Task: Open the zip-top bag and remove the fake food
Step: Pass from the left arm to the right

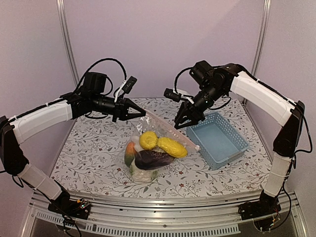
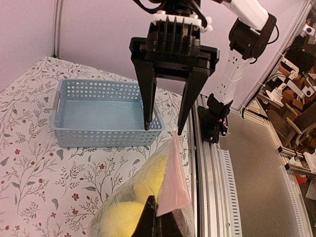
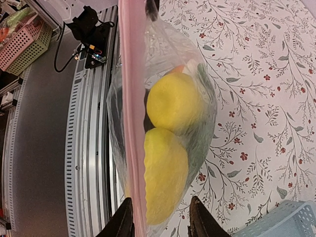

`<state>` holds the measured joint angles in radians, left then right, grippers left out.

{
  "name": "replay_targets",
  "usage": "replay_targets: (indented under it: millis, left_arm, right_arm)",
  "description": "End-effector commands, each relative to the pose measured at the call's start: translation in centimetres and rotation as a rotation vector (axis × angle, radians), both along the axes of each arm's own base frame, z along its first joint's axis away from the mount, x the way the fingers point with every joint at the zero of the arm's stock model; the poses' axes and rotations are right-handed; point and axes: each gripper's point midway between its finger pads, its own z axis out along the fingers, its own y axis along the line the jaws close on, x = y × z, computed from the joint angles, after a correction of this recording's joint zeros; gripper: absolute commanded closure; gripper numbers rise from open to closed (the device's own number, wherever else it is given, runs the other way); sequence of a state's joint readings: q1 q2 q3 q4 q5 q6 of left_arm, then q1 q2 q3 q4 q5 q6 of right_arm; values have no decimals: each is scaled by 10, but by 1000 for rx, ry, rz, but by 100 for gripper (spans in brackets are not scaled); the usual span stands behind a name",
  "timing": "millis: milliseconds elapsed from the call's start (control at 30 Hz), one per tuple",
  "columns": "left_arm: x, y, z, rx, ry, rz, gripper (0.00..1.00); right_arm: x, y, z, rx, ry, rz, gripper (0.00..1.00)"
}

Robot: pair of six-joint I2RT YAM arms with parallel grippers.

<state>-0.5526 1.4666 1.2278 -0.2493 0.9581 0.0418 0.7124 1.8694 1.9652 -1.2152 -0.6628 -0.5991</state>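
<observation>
- The left claw (image 1: 139, 111) is clamped shut on the 10 o'clock end of the bag's pink strip (image 1: 170, 129) and holds that end up off the table (image 1: 84, 148).
- The bag (image 1: 143, 170) hangs under the strip, and its bottom appears to rest on the table mid-scene. The zip looks closed. The food (image 1: 172, 146) is all inside: two yellow pieces on top, with purple and white ones beneath.
- In the top view the strip's long axis runs from 10 o'clock at the left claw down to 4 o'clock, and it ends near the basket (image 1: 232, 150).
- The right claw (image 1: 183, 123) stands part-open and grips nothing. Its wrist view shows the strip passing between the fingers (image 3: 122, 219), close against the 9 o'clock one, with yellow food showing behind.
- The right claw is therefore the one nearer the free stretch of zip. The coming move likely turns on pinching the strip alone, not the food beyond it.
- The basket sits at 3 o'clock of the bag, just beside the strip's low end.
</observation>
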Motion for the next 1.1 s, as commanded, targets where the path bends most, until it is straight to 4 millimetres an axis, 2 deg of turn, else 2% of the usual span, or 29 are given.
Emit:
replay_targets:
  millis: [0, 467, 900, 1067]
  left_arm:
    - [-4, -4, 11, -21, -33, -28, 100]
    - [-4, -4, 11, -19, -33, -27, 100]
    - [-4, -4, 11, -19, -36, -26, 100]
    - [-1, -3, 13, -17, -51, -4, 100]
  right_arm:
    - [4, 0, -11, -26, 8, -8, 64]
    - [-4, 3, -16, -36, 17, 11, 64]
    - [6, 6, -31, -70, 19, -20, 65]
    - [-4, 7, -44, -102, 26, 4, 66]
